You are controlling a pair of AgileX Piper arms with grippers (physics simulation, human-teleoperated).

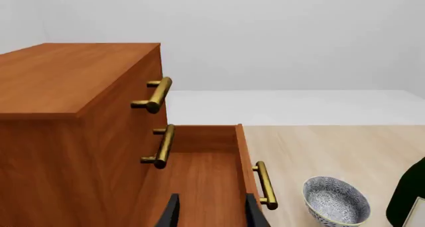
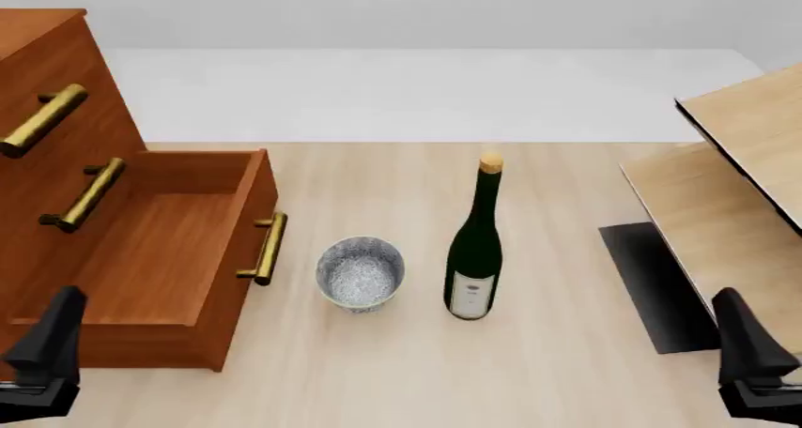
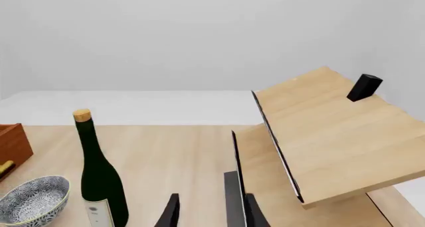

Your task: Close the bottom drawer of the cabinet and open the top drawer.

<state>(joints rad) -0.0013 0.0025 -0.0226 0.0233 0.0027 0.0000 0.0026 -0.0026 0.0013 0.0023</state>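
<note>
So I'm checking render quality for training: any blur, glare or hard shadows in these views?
Front view: sharp throughout, flat even light, only faint shadow under the bowl and bottle. Left wrist view: crisp, soft highlights on the brass handles. Right wrist view: no blur or glare.

The bottom drawer [image 2: 163,259] stands pulled out from the cabinet [image 2: 51,118] at the left, its handle [image 2: 265,249] facing a bowl [image 2: 360,273] just beside it. Right of the bowl stands 1 upright bottle [image 2: 475,250]. Bare tabletop [image 2: 564,353] lies between bottle and pale shelf unit [image 2: 727,193] at the right, and along the near edge.
</note>
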